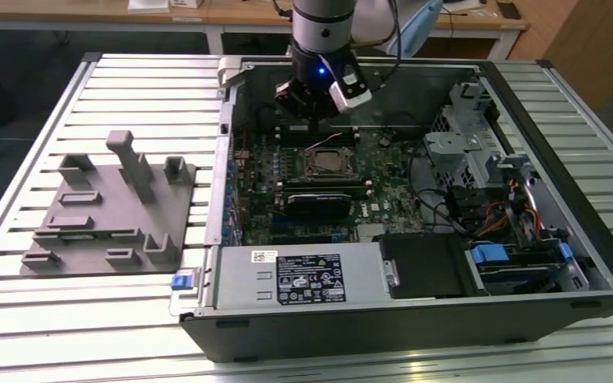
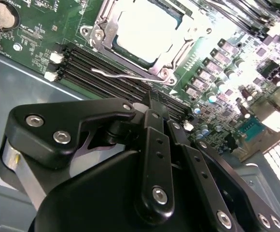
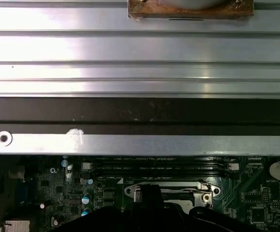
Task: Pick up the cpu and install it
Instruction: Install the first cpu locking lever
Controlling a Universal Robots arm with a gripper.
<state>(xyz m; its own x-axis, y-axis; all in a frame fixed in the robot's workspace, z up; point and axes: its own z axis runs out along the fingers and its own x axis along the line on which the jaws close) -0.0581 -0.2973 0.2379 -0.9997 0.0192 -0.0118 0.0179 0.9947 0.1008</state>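
1. My pincer (image 2: 152,100) has its fingers (image 2: 155,145) drawn together, and I see nothing clamped between them.
2. In the exterior view my pincer (image 1: 313,113) hangs inside the open computer case (image 1: 392,327), close to the case wall that faces the far edge of the bench (image 1: 93,335).
3. In the second wrist view its tip lies over the dark memory slots (image 2: 96,67), just beside the socket frame (image 2: 97,34). I cannot tell whether it touches them.
4. The cpu (image 2: 147,26) lies flat in that socket frame, silvery top up, with a thin wire lever (image 2: 125,75) running along the frame's side nearest my pincer.
5. In the exterior view the cpu (image 1: 328,162) sits on the green board (image 1: 386,171), about midway across the bench and nearer its far edge than its near edge.
6. Room around it is tight. The case's far wall is close behind my pincer, and a metal drive cage (image 1: 461,148) with cables stands towards the exterior view's right. A labelled metal box (image 1: 296,275) fills the side towards the bench's near edge.
7. Outside the case, a grey block (image 1: 93,231) rests on the bench towards the exterior view's left, well apart from the cpu, with bare slats between it and the near edge.
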